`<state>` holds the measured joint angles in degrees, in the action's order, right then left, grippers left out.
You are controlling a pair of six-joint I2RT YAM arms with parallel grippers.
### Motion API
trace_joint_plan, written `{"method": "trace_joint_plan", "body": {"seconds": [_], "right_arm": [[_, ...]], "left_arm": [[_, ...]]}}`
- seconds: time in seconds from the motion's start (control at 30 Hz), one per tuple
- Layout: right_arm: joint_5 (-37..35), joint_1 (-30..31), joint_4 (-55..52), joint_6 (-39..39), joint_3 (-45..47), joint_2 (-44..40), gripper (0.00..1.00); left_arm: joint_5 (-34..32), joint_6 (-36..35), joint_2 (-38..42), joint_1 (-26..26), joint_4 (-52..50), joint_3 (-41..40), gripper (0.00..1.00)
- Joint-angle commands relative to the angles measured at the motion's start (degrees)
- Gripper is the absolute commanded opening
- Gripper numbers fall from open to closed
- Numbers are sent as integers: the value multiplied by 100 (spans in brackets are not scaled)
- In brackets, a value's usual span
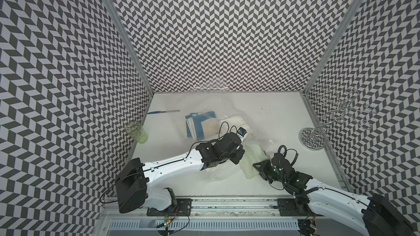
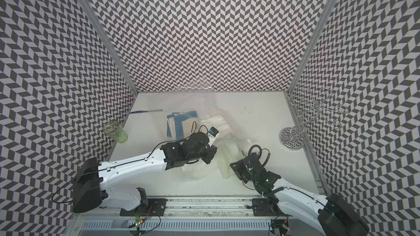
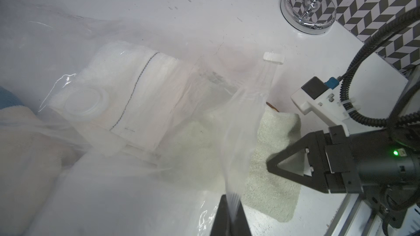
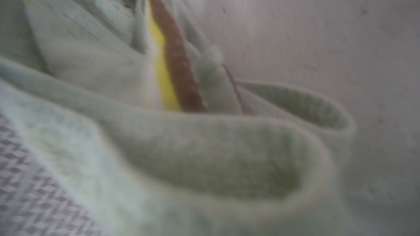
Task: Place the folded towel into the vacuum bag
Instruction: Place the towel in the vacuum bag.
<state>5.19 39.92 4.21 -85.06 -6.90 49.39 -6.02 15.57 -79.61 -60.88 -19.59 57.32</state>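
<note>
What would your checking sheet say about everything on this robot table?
Surface: white tabletop, few dark specks.
Job's things: crinkly clear plastic vacuum bag holds a white towel and blue-and-beige folded cloths; pale green folded towel lies partly inside its mouth.
Clutter: green glass tumbler, blue-handled metal tool, chrome wire stand.
End effectors: left end effector pinches the bag's edge; right end effector touches the green towel, grip unclear.
Cables: black loop above left wrist; coiled black cable on right arm.
Surroundings: black-and-white chevron walls.
</note>
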Motion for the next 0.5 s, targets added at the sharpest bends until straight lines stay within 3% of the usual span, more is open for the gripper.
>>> {"method": "trace_joint_plan", "body": {"seconds": [0.0, 0.1, 0.3, 0.47], "right_arm": [[-403, -417, 504, -45, -359, -223, 12], [-147, -790, 615, 399, -681, 275, 5], [160, -961, 1529, 806, -1159, 1578, 3], [-121, -1160, 1073, 2167, -2106, 2497, 2]], "left_arm": [[271, -176, 103, -81, 214, 192, 0], [426, -249, 54, -98, 266, 187, 0], [602, -434, -125, -94, 352, 349, 0], [713, -686, -367, -60, 299, 507, 0]]}}
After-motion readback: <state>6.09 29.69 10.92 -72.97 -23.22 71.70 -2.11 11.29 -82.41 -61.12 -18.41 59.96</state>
